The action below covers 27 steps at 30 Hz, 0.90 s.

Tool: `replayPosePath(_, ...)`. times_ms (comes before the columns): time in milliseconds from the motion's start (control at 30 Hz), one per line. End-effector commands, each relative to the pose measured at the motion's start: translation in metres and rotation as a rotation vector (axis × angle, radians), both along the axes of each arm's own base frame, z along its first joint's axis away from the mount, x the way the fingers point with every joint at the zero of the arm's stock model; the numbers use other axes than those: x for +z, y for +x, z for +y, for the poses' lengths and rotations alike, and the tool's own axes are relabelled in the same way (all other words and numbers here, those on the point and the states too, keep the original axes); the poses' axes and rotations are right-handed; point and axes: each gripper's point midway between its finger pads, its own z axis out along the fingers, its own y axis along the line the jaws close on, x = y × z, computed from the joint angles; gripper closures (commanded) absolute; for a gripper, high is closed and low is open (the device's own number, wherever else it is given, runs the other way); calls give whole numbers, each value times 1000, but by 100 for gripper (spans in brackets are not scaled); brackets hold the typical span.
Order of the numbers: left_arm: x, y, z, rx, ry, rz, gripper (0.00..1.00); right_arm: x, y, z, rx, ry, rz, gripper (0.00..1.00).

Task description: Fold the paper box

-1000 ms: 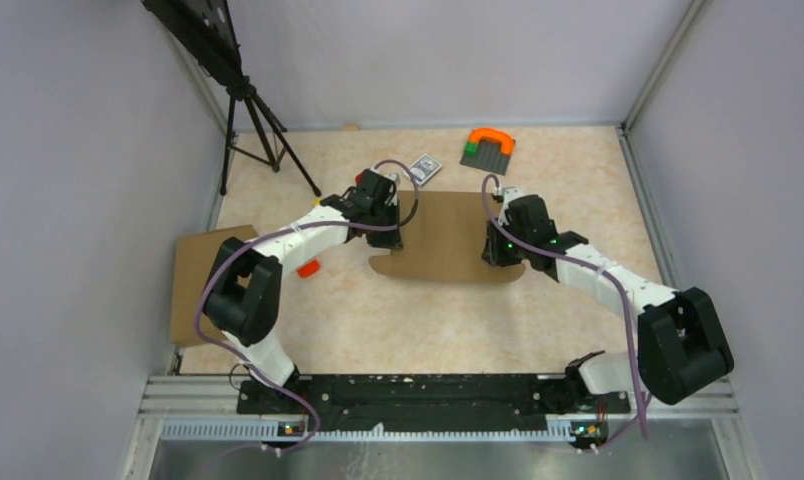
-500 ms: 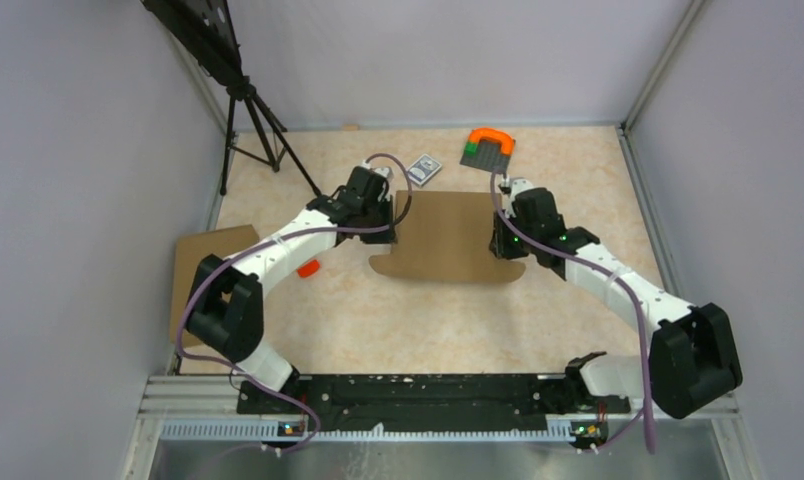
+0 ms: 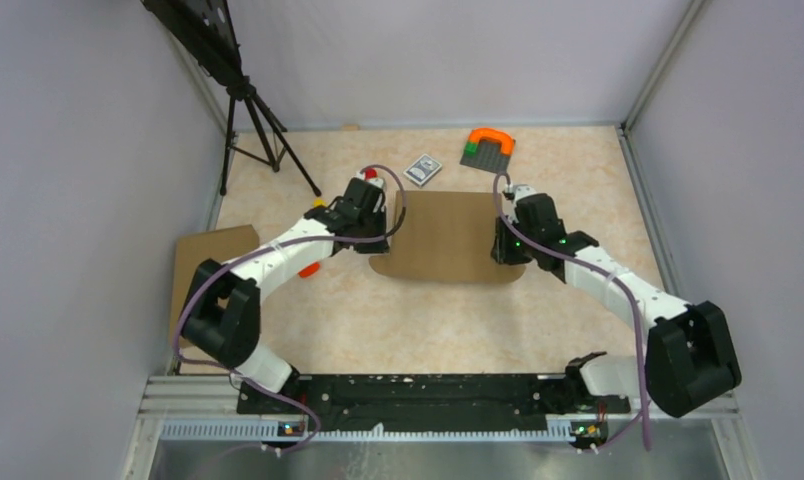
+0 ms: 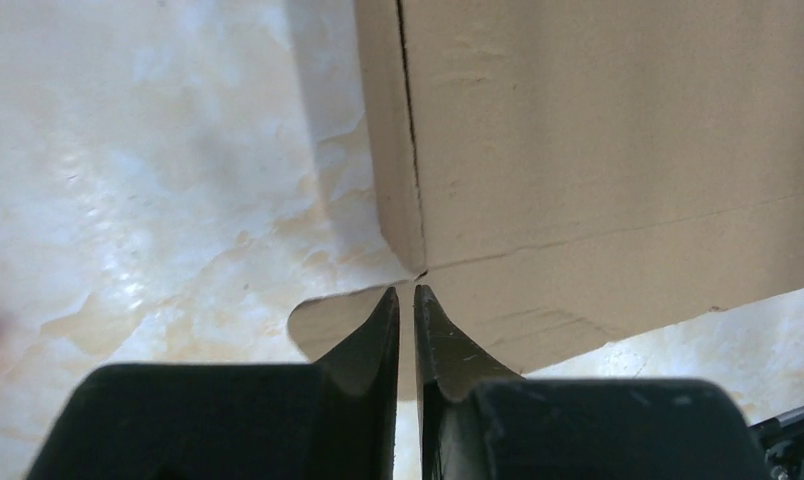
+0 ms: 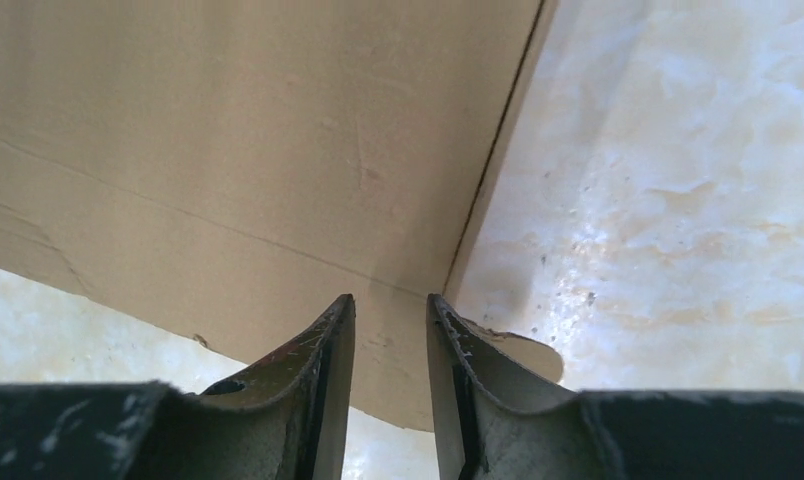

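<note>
Marble-look table (image 3: 578, 170) fills the cell, pale walls on three sides

left arm (image 3: 278, 252) reaches in from the near-left, right arm (image 3: 618, 285) from the near-right, and both wrists end at the brown cardboard in the middle

paper box (image 3: 446, 232) lies flat-ish at table centre, between the two wrists. It is a plain brown rectangle with a rounded flap poking out at each near corner, the near edge toward the bases. The left wrist view shows a narrow side strip along its left edge with a slit next to it

second brown cardboard piece (image 3: 203, 270) sits at the table's left edge, well apart from the box

black tripod (image 3: 256, 125) stands in the far-left corner

grey plate with orange arch (image 3: 489, 148) is at the far side, right of centre, with a small printed pack (image 3: 423, 168) beside it, just beyond the box's far edge

small orange item (image 3: 308, 268) on the table under the left forearm

left gripper (image 4: 406, 292) is at the box's near-left corner over the rounded flap, fingers clenched to a hairline slit, nothing visibly pinched

right gripper (image 5: 390, 300) is at the near-right corner, released. There is a clear gap between its fingers, with cardboard showing below the gap and nothing grasped
</note>
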Motion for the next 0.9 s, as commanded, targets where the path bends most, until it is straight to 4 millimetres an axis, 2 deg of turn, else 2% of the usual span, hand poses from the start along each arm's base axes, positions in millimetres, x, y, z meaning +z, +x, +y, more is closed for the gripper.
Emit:
replayPosePath(0,40,15,20,71,1,-176,89,35,13,-12,-73,68,-107,65)
replayPosePath(133,36,20,27,110,-29,-164,85,40,21,-23,-131,181,-113,53)
replayPosePath(167,34,21,27,118,-41,-155,77,39,23,-27,-154,220,-109,48)
replayPosePath(267,29,23,28,141,-65,-150,57,36,22,-23,-149,292,-96,34)
replayPosePath(300,28,21,26,137,-90,-147,53,34,20,-20,-140,306,-89,28)
replayPosePath(333,27,19,27,143,-106,-152,51,33,18,-18,-129,321,-82,25)
replayPosePath(400,29,16,29,155,-141,-195,46,32,16,-15,-110,339,-74,24)
replayPosePath(500,35,3,36,126,-147,-240,37,33,14,-20,-106,304,-85,23)
replayPosePath(667,20,-20,62,186,-55,-183,26,52,15,-29,-106,246,-127,16)
replayPosePath(700,20,-25,64,198,-69,-184,24,58,18,-30,-109,241,-141,16)
replayPosePath(733,18,-30,63,208,-93,-181,8,64,22,-31,-114,237,-156,15)
replayPosePath(767,17,-36,63,216,-116,-178,5,73,29,-31,-120,235,-175,15)
replayPosePath(867,13,-54,58,203,-188,-153,4,96,52,-31,-135,216,-204,15)
